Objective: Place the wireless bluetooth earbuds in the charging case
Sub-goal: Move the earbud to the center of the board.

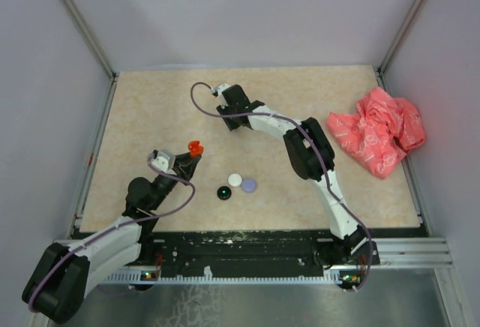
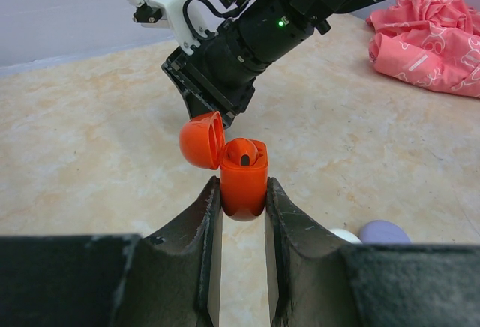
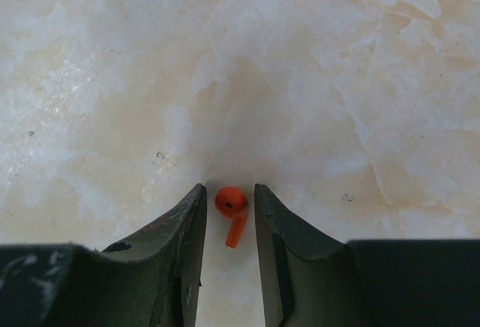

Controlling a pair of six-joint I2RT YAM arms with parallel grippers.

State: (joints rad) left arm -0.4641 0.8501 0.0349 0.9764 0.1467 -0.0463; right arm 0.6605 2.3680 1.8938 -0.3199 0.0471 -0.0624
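My left gripper (image 1: 190, 156) is shut on an orange-red charging case (image 1: 195, 147) and holds it above the table. In the left wrist view the case (image 2: 244, 181) sits upright between my fingers (image 2: 196, 226), with its lid (image 2: 201, 139) swung open to the left and a dark slot showing in its top. My right gripper (image 1: 223, 109) points down at the far middle of the table. In the right wrist view a red stemmed earbud (image 3: 232, 205) lies on the table between its open jaws (image 3: 229, 196), with a small gap on each side. The earbud is hidden in the top view.
Three small round discs lie near the table's middle: white (image 1: 235, 180), lilac (image 1: 249, 185) and black (image 1: 223, 192). A crumpled pink-red cloth lies at the right edge. The right arm's wrist (image 2: 247, 42) stands just beyond the held case. Metal frame posts stand at the far corners.
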